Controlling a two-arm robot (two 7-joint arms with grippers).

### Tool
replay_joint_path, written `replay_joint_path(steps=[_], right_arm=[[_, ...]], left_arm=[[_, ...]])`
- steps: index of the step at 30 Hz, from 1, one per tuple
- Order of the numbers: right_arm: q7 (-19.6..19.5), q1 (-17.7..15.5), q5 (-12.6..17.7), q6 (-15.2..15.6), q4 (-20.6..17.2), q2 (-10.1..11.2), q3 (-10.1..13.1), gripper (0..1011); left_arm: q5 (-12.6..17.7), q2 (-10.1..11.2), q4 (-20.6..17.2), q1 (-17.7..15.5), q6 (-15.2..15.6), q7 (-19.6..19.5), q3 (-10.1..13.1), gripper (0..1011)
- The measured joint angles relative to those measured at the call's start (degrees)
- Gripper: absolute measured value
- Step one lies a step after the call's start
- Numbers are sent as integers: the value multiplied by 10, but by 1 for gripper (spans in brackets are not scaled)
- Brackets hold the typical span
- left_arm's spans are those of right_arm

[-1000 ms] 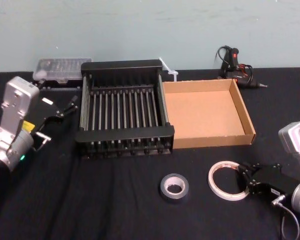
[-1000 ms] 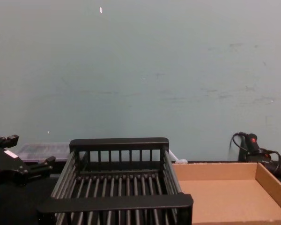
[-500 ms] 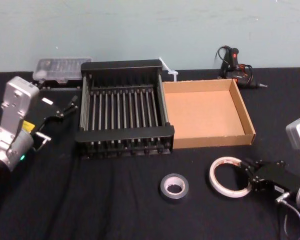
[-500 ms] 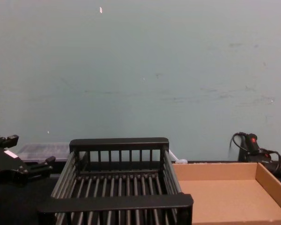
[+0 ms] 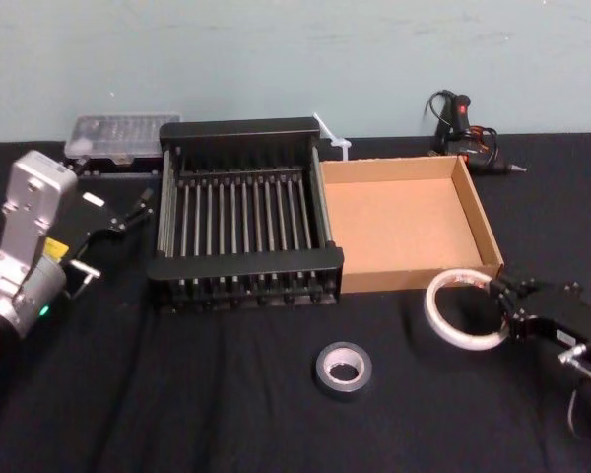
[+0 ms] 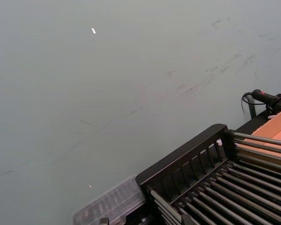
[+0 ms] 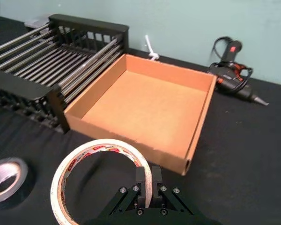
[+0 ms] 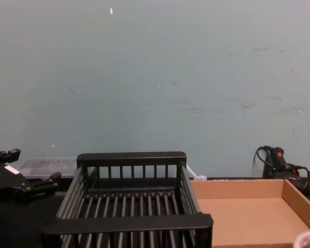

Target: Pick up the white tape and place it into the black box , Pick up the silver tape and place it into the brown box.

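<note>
I'm seeing the right gripper (image 7: 147,182) fingers clamping the thin rim of the white tape (image 5: 435,317), a translucent hoop near the cardboard brown box's (image 5: 414,279) front corner. The wrist view is revealing red core print. The glossy silver tape (image 5: 343,368) is lying flat on the cloth surface (image 5: 227,394) before the slatted black box (image 5: 246,264). The left gripper (image 5: 116,236) is idling beside that box, fingers apart.

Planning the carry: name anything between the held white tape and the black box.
Only the brown box, its front-left corner, lies between the white tape, held in the right gripper, and the black box; the left gripper hangs left of that box.
</note>
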Motion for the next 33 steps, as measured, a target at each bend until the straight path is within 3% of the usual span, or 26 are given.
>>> replay_joint_path(steps=[17,33], right_arm=[[-21,56,-19,13,35,-23,-5,86],[1,134,-45,3,67,-49,-48,85]], left_arm=[[0,0,0,0,0,0,0,1001],[0,0,0,0,0,0,0,1001]])
